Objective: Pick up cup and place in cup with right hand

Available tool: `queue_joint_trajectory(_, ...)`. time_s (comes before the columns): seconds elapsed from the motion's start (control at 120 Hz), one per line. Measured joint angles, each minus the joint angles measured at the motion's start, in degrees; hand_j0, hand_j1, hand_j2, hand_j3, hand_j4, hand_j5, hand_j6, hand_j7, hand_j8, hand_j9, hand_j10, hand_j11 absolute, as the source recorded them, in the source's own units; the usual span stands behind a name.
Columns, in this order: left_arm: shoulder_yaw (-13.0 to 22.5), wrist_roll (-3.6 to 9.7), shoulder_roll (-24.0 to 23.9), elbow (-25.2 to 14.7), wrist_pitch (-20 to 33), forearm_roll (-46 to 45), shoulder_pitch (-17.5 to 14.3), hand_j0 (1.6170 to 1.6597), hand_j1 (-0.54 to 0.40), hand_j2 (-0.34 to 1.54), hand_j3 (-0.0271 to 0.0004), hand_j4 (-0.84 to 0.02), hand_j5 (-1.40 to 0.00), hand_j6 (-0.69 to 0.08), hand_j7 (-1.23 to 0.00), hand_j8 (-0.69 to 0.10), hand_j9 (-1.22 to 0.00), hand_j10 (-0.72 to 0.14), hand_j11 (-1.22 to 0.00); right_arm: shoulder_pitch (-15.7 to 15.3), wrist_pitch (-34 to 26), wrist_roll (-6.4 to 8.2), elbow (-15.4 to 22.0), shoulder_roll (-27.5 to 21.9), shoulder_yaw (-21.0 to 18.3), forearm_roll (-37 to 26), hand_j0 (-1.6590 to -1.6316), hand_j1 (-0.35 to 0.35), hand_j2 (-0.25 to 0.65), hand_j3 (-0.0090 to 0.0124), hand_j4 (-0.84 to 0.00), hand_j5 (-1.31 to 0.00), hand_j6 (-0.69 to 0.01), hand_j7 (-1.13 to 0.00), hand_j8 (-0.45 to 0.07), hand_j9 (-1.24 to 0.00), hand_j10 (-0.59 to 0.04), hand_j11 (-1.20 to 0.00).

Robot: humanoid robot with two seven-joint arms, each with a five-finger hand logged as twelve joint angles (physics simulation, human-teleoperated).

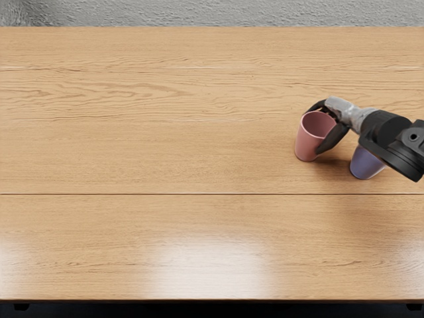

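Filling most of the view, one wooden table (pixel 132 159) runs from side to side, with one strip of rough gray surface (pixel 199 13) beyond its far edge. Arms: one, the right arm (pixel 396 140), entering from the right edge and reaching leftward, wrist bent down toward the table. Hands: one, the right hand (pixel 342 110), closed around the pink cup, its dark fingers (pixel 334 138) curving round the far rim and the near right wall. Cups: two, one of each color, apart and not nested. The pink cup (pixel 305 143) is roughly upright, mouth up, over the table's right part; whether its base touches the wood cannot be told. The purple cup (pixel 364 165) stands near it, to the right and slightly closer to the viewer; the wrist covers its upper part, mouth hidden.
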Motion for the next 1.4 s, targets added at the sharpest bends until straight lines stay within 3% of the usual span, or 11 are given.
queue_joint_trajectory(0.017, 0.0, 0.0, 0.0, 0.0, 0.0, 0.0, 0.0, 1.6581, 0.349, 0.0, -0.0004, 0.0, 0.0, 0.0, 0.0, 0.0, 0.0, 0.0, 0.0, -0.01, 0.28, -0.02, 0.13, -0.25, 0.09, 0.31, -1.6539, 0.031, -0.077, -0.0038, -0.453, -0.55, -0.405, -0.55, -0.396, -0.56, -0.451, -0.56)
queue_joint_trajectory(0.042, 0.0, 0.0, 0.0, 0.0, 0.0, 0.0, 0.0, 1.6581, 0.349, 0.0, -0.0004, 0.0, 0.0, 0.0, 0.0, 0.0, 0.0, 0.0, 0.0, 0.0, 0.79, -0.05, 0.29, -0.61, 0.23, 0.97, -1.6534, 0.039, -0.082, -0.0025, -0.461, -0.55, -0.389, -0.56, -0.391, -0.56, -0.46, -0.57)
queue_joint_trajectory(0.108, 0.0, 0.0, 0.0, 0.0, 0.0, 0.0, 0.0, 1.6581, 0.349, 0.0, -0.0003, 0.0, 0.0, 0.0, 0.0, 0.0, 0.0, 0.0, 0.0, 0.15, 1.89, -0.12, 0.56, -1.3, 0.45, 2.54, -1.653, 0.06, -0.052, -0.0016, -0.443, -0.56, -0.363, -0.58, -0.378, -0.57, -0.476, -0.57)
queue_joint_trajectory(0.183, 0.01, 0.0, 0.0, 0.0, 0.0, 0.0, 0.0, 1.6581, 0.349, 0.0, -0.0002, 0.0, 0.0, 0.0, 0.0, 0.0, 0.0, 0.0, 0.0, 0.4, 2.93, -0.2, 0.7, -1.76, 0.58, 3.63, -1.6536, 0.077, -0.034, 0.0005, -0.414, -0.59, -0.338, -0.6, -0.359, -0.59, -0.478, -0.59)
queue_joint_trajectory(0.242, 0.0, 0.0, 0.0, 0.0, 0.0, 0.0, 0.0, 1.6581, 0.349, 0.0, -0.0002, 0.0, 0.0, 0.0, 0.0, 0.0, 0.0, 0.0, 0.0, 0.62, 3.91, -0.24, 0.78, -2.3, 0.89, 4.74, -1.6542, 0.087, -0.028, 0.0009, -0.402, -0.6, -0.321, -0.6, -0.339, -0.61, -0.474, -0.61)
queue_joint_trajectory(0.542, 0.01, 0.0, 0.0, 0.0, 0.0, -0.01, 0.0, 1.6581, 0.349, 0.0, -0.0001, 0.0, 0.0, 0.0, 0.0, 0.0, 0.0, 0.0, 0.0, 3.28, 10.84, -0.46, 1.45, -6.35, 3.48, 11.68, -1.6551, 0.105, -0.025, 0.0006, -0.362, -0.65, -0.29, -0.62, -0.295, -0.65, -0.467, -0.65)
queue_joint_trajectory(1.008, 0.01, 0.0, 0.0, 0.0, 0.0, 0.0, 0.0, 1.6581, 0.349, 0.0, -0.0001, 0.0, 0.0, 0.0, 0.0, 0.0, 0.0, 0.0, 0.0, 7.49, 26.87, -0.59, 3.69, -21.44, 7.73, 24.07, -1.6563, 0.11, -0.021, 0.0009, -0.359, -0.65, -0.284, -0.62, -0.293, -0.64, -0.463, -0.65)
queue_joint_trajectory(1.283, 0.01, 0.0, 0.0, 0.0, 0.0, 0.0, 0.0, 1.6581, 0.349, 0.0, 0.0, 0.0, 0.0, 0.0, 0.0, 0.0, 0.0, 0.0, 0.0, 8.45, 32.46, -0.6, 3.82, -28.39, 8.66, 25.93, -1.6568, 0.1, -0.055, 0.0013, -0.362, -0.65, -0.274, -0.61, -0.276, -0.65, -0.447, -0.65)
queue_joint_trajectory(1.4, 0.01, 0.0, 0.0, 0.0, 0.0, 0.0, 0.0, 1.6581, 0.349, 0.0, -0.0001, 0.0, 0.0, 0.0, 0.0, 0.0, 0.0, 0.0, 0.0, 8.38, 33.02, -0.55, 3.49, -29.83, 8.91, 25.95, -1.6563, 0.079, -0.089, 0.0008, -0.388, -0.64, -0.292, -0.61, -0.294, -0.64, -0.465, -0.64)
